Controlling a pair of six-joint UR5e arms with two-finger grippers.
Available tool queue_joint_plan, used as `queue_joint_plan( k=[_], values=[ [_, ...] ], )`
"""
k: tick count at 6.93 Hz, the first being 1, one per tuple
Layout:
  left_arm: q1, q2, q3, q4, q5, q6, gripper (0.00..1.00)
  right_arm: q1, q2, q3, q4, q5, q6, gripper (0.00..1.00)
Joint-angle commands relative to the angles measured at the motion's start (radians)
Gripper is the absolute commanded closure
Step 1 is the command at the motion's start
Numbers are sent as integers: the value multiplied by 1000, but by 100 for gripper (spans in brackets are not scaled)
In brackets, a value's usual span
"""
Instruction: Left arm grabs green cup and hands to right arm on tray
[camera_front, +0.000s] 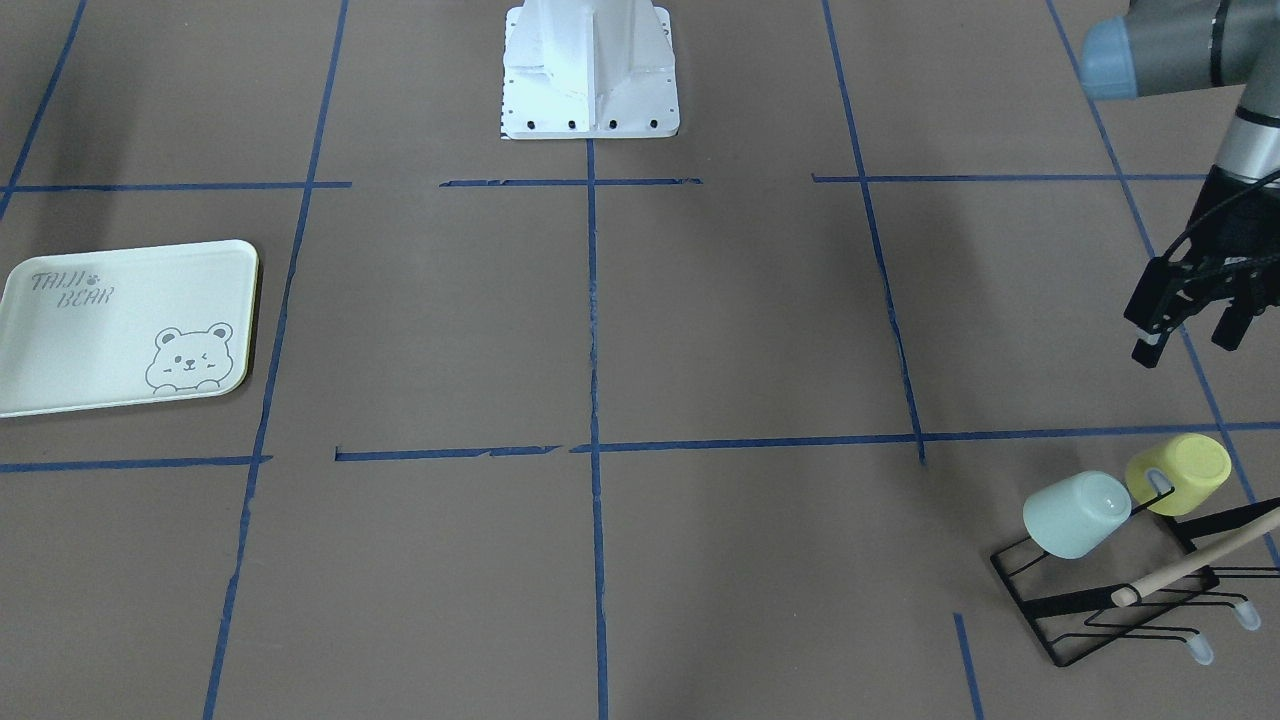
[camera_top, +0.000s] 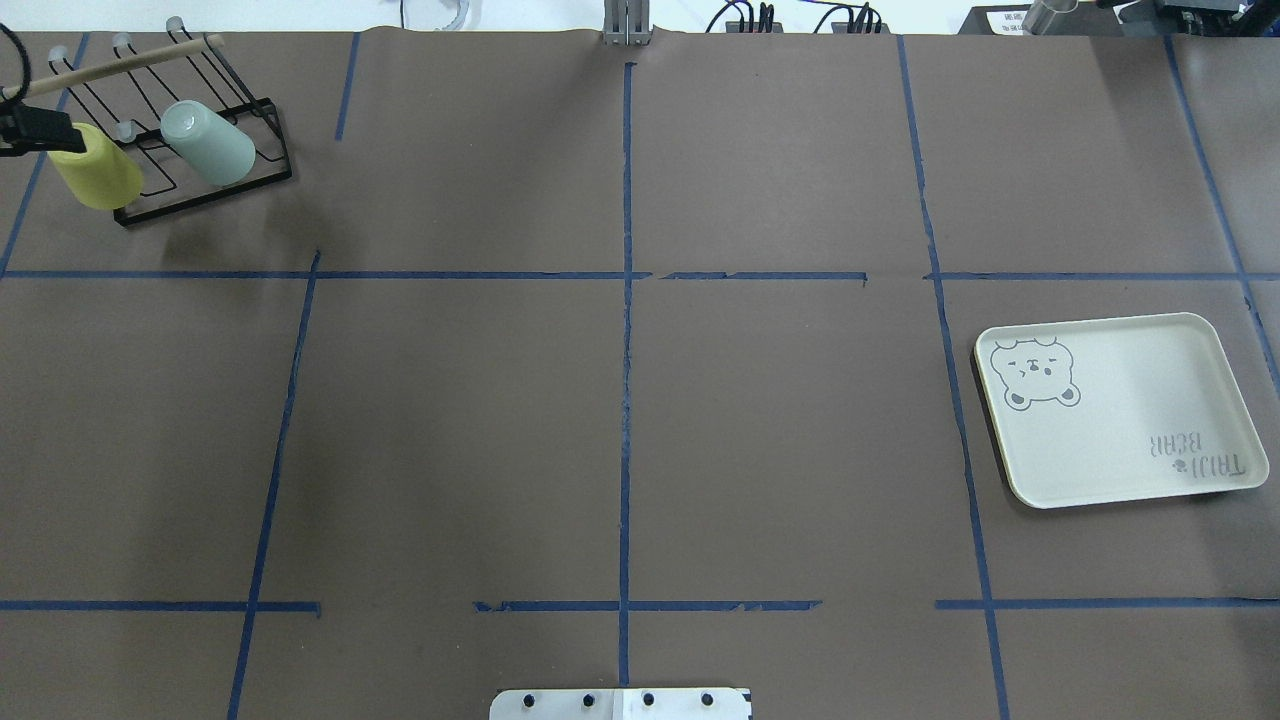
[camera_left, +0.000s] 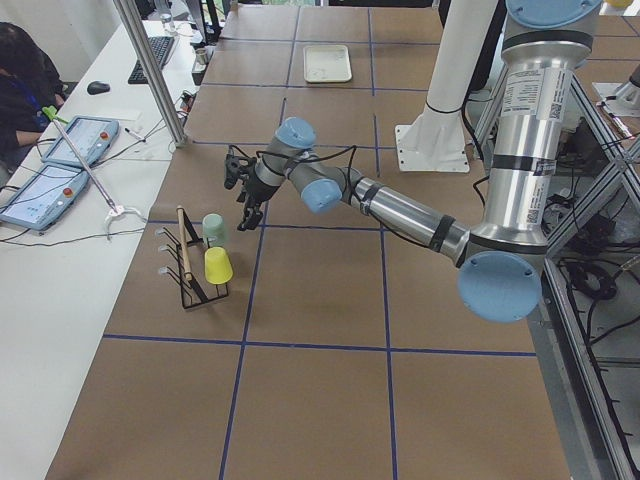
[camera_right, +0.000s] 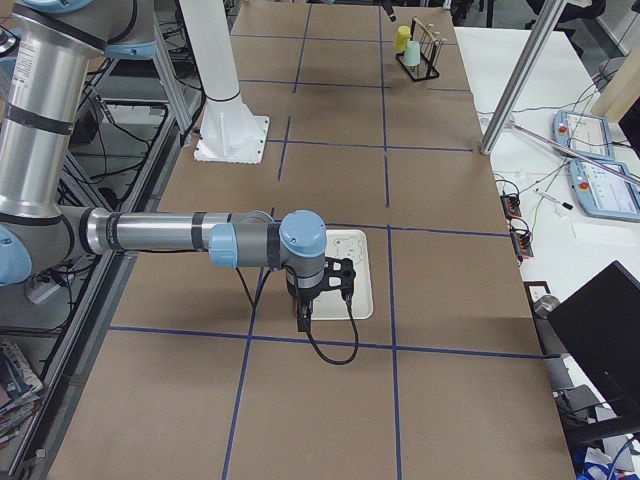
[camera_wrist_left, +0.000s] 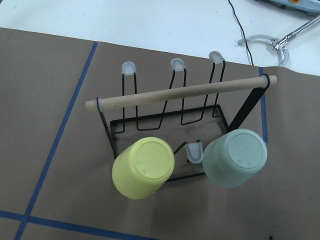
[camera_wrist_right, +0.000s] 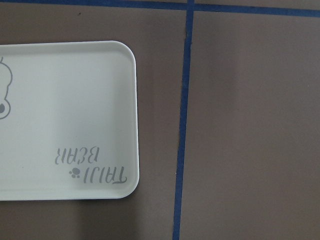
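Observation:
The green cup hangs upside down and tilted on a peg of a black wire rack. It also shows in the overhead view and in the left wrist view. My left gripper is open and empty. It hovers above the table on the robot's side of the rack, apart from the cup. The tray lies flat at the other end of the table and holds nothing. My right gripper hovers over the tray's edge; it is open.
A yellow-green cup hangs on the rack beside the green one. A wooden rod runs across the rack's top. The white robot base stands at mid-table. An operator sits at a side desk.

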Motion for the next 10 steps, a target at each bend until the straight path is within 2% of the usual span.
queue_joint_plan(
  k=[1,2,5,7,10],
  values=[
    [57,-73,66,-2,144,-59,0,-1,0,0,-1,0,2,0],
    [59,-128,120,-9,156,-96,0,-1,0,-1,-1,2,2,0],
    [86,-164,152,-11,201,-93,0,-1,0,-6,0,2,4,0],
    [114,-182,209,-31,265,-92,0,-1,0,-6,-1,5,4,0],
    [119,-202,338,-155,271,-92,0,-1,0,-6,-1,5,4,0]
  ],
)
